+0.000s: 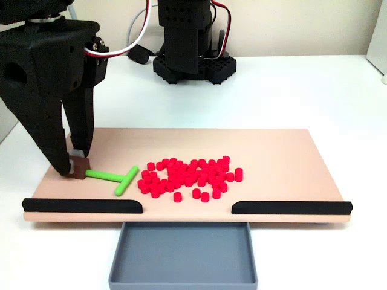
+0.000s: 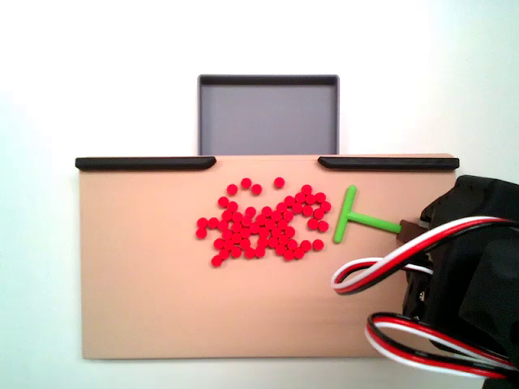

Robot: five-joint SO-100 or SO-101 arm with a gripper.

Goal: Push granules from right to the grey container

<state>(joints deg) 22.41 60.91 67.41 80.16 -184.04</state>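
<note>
No lettering, label, brand, number or sign can be read anywhere in either fixed view.

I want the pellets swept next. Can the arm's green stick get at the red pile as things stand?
Probably yes: the gripper holds the green stick, whose crossbar lies just beside the red pellets, with bare board between and nothing in the way.
</note>
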